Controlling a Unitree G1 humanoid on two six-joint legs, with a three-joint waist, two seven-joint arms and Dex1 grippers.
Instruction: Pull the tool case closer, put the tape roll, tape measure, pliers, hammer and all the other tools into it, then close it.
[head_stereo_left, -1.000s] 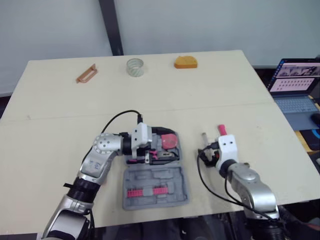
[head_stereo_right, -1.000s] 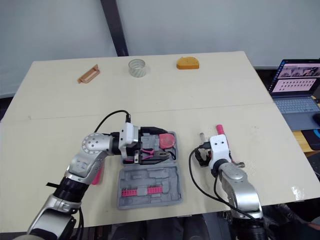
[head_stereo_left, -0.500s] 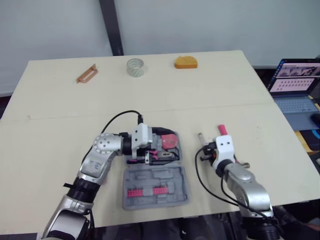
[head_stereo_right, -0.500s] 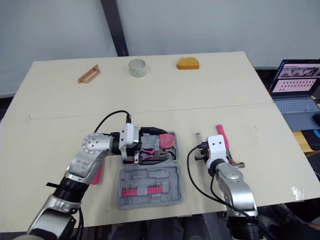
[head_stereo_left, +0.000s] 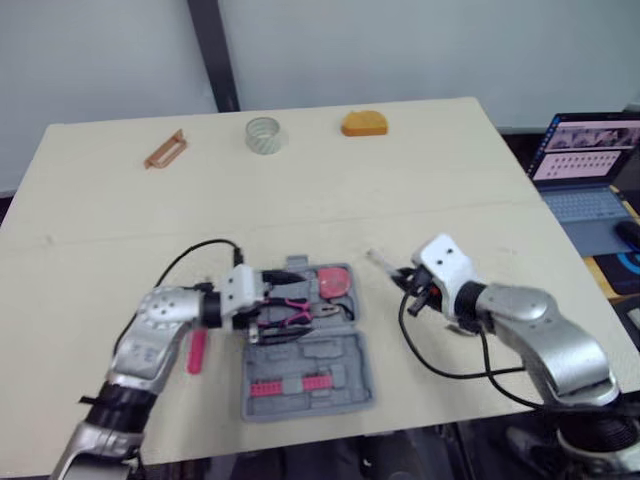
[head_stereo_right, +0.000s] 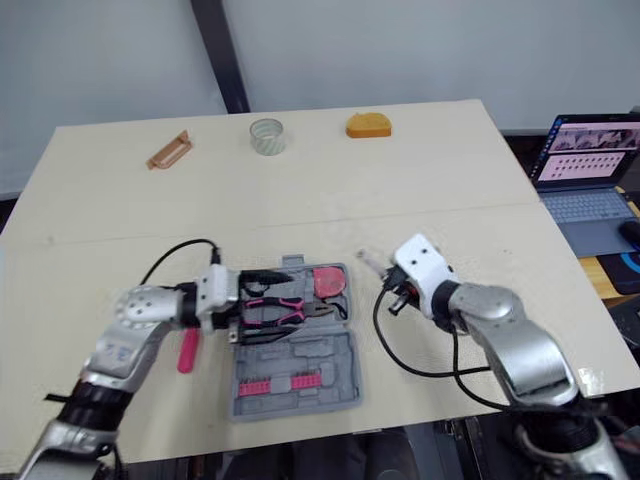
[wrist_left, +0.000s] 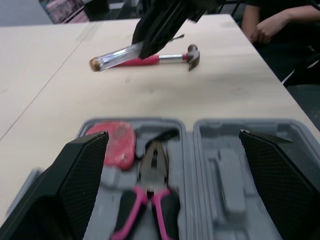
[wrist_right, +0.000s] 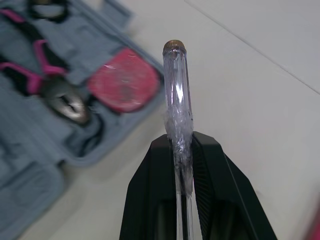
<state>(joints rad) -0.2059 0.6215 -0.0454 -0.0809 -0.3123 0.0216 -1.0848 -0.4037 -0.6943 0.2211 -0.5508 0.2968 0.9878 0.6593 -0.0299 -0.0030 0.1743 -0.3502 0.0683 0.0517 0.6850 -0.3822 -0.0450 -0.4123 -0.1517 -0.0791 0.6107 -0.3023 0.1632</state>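
Left eye view: found tool case (head_stereo_left: 340, 355) open at near edge of bench (head_stereo_left: 120, 230), pliers (head_stereo_left: 290, 312) and tape measure (head_stereo_left: 335, 283) already bedded inside. Clamped clear screwdriver (wrist_right: 176, 80) in right tool (wrist_right: 182, 141) just beside case, presumably to load next. Spread left tool (wrist_left: 172, 135) wide apart over pliers, gripping nothing.

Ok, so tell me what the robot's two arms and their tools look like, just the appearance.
Both arms are silver-grey metal with rounded joints: the left arm and the right arm. Each ends in a white boxy housing carrying two black wedge-shaped fingers, the left tool and the right tool. A thin black cable loops loosely off each wrist.
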